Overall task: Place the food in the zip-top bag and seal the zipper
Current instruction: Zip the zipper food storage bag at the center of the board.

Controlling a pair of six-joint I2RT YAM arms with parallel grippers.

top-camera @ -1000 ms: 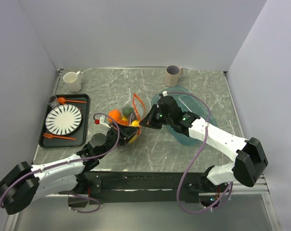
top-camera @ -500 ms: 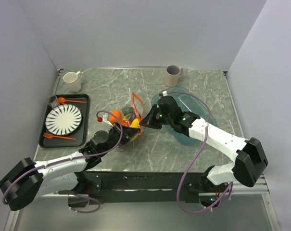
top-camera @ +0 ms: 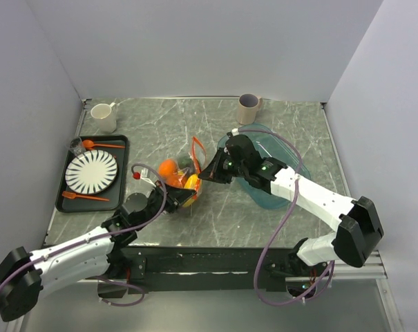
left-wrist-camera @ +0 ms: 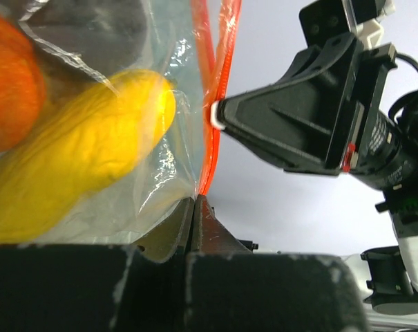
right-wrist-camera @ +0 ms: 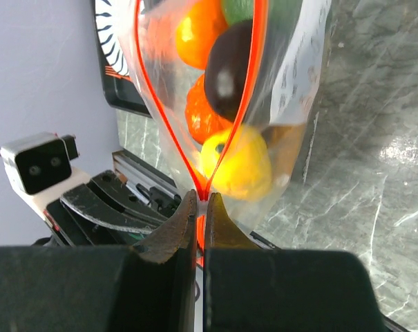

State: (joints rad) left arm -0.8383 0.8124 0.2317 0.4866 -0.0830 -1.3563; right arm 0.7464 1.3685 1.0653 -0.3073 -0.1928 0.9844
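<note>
Just left of the teal bowl point(top-camera: 264, 131), above the marble table point(top-camera: 160, 117), the zip-top bag point(top-camera: 183, 181) is being held between both arms. The right gripper point(right-wrist-camera: 200, 202) is being pressed closed on the zipper point(left-wrist-camera: 209, 155), at the point where its two orange-red strips meet. Beyond that pinch the strips are bowing apart, and the mouth is gaping open. The left gripper point(left-wrist-camera: 193, 205) is being clamped on the bag's edge on the side facing the bowl, at the foot of the zipper. Food is being carried inside the clear plastic: an orange point(right-wrist-camera: 195, 31), a dark plum point(right-wrist-camera: 226, 69) and a yellow bell pepper nearest the pinched end.
</note>
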